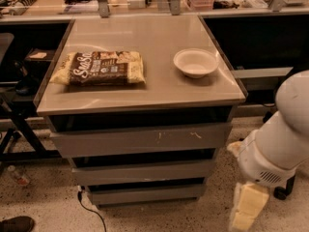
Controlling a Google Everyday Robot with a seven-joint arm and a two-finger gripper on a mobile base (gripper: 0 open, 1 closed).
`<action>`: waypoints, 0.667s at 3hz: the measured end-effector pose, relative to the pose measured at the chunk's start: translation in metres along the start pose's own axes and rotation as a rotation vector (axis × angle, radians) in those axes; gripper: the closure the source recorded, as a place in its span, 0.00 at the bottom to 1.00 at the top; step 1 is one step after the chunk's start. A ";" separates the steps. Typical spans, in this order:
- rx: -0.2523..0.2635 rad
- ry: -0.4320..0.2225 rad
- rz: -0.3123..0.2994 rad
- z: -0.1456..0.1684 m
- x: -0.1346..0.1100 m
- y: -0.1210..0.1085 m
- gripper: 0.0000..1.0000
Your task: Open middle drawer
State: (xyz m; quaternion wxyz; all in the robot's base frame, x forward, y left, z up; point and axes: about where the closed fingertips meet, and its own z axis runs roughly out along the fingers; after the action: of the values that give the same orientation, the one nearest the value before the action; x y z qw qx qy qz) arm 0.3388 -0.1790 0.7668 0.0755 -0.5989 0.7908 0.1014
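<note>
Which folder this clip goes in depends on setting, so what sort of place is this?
Likely a lab or workshop: cluttered workbenches behind, a grey drawer cabinet, speckled hard floor. The end effector hangs low, right of the middle drawer.

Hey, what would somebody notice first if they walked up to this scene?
A dark snack bag and a white bowl sit apart on top of a grey cabinet with three shut drawers. The big white arm fills the lower right. Its pale gripper hangs low near the floor, right of the cabinet and clear of the middle drawer.
</note>
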 end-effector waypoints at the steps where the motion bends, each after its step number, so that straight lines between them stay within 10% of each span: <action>1: -0.050 -0.048 -0.012 0.057 -0.008 0.011 0.00; 2: -0.078 -0.082 -0.018 0.106 -0.017 0.013 0.00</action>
State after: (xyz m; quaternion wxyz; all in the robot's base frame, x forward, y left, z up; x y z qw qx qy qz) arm 0.3302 -0.1333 0.6692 0.0853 -0.6037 0.7772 0.1559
